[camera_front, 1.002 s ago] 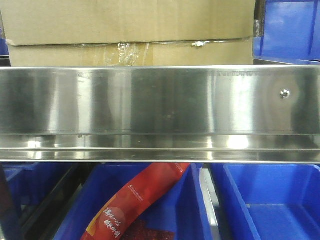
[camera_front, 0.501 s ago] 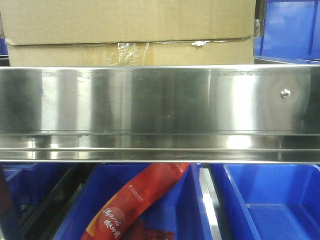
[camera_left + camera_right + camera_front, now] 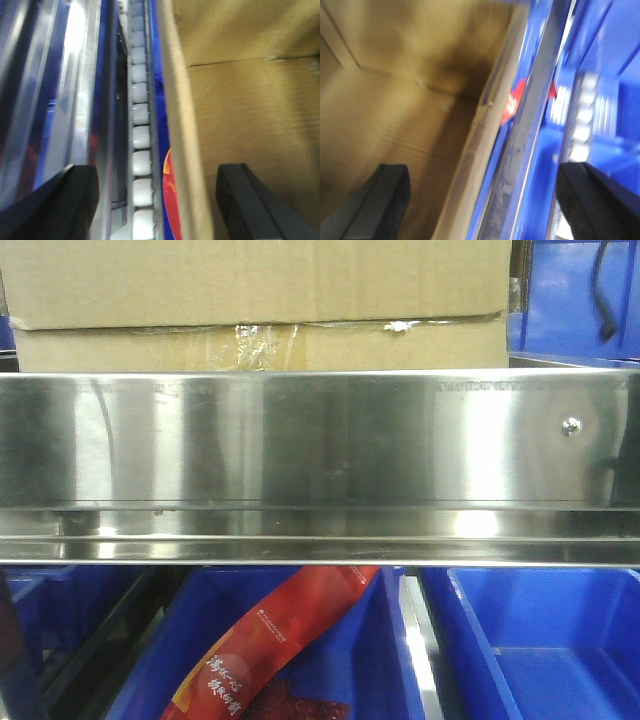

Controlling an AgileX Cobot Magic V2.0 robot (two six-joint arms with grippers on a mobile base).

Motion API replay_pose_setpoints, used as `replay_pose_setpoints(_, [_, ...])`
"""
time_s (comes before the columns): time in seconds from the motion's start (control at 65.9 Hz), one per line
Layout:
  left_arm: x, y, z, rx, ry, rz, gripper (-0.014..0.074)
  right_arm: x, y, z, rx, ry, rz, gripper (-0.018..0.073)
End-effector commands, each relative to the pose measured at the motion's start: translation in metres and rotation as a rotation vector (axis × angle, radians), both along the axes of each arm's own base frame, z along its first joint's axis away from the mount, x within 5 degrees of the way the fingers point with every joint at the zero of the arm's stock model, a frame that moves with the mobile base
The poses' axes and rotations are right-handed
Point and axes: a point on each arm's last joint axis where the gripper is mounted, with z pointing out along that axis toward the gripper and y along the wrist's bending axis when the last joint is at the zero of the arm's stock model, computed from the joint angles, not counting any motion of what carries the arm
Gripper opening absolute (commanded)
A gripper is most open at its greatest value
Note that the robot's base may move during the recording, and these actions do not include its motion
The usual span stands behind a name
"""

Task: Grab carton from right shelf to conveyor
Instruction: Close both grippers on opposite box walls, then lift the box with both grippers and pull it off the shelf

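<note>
The brown carton [image 3: 260, 300] sits on the right shelf, behind its shiny steel front rail [image 3: 320, 440]. In the left wrist view the carton's outside is seen close up. No gripper finger is in view. In the right wrist view the carton's outside is close up too. No finger shows there either. The conveyor is out of view.
Blue bins [image 3: 540, 650] stand under the shelf; one holds a red snack packet [image 3: 270, 640]. Another blue bin [image 3: 580, 300] is right of the carton, with a black cable [image 3: 600, 290] in front. A row of white rollers [image 3: 140, 125] runs beside the carton.
A black cable has come into the top right of the front view. Reflections on the steel rail have shifted. The carton has not moved.
</note>
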Motion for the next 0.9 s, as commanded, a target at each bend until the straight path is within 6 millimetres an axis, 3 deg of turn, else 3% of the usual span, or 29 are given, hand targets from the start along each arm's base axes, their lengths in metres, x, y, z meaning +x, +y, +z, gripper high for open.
replay_pose_setpoints(0.0, [0.0, 0.0, 0.005, -0.018, -0.03, 0.004, 0.0402, 0.005, 0.003, -0.002, -0.005, -0.012, 0.002, 0.0467])
replay_pose_setpoints(0.076, [0.001, 0.0, 0.004, -0.018, -0.025, 0.004, 0.0391, 0.008, 0.004, -0.006, -0.006, -0.001, 0.003, 0.0388])
replay_pose_setpoints(0.121, [0.001, 0.0, 0.003, -0.017, -0.021, 0.004, 0.0358, 0.008, 0.004, -0.007, -0.004, 0.001, 0.004, 0.0286])
replay_pose_setpoints(0.273, [0.001, 0.0, 0.003, -0.017, -0.018, 0.005, 0.0089, 0.008, 0.004, -0.007, -0.004, 0.001, 0.004, -0.0096])
replay_pose_setpoints(0.334, [0.001, 0.0, 0.003, -0.018, -0.018, 0.005, -0.0046, 0.008, 0.004, -0.007, -0.004, 0.001, 0.004, -0.0066])
replay_pose_setpoints(0.41, [0.001, 0.0, 0.003, -0.019, -0.018, 0.004, 0.0008, 0.008, 0.004, -0.007, -0.004, 0.001, 0.004, -0.0061])
replay_pose_setpoints(0.623, [-0.007, 0.001, 0.012, -0.035, -0.037, 0.001, -0.0009, -0.006, 0.0, 0.016, 0.016, -0.06, 0.004, -0.0069])
replay_pose_setpoints(0.881, [-0.061, 0.01, 0.063, -0.111, -0.169, -0.019, -0.0009, -0.062, -0.019, 0.075, 0.07, -0.222, 0.004, -0.0069])
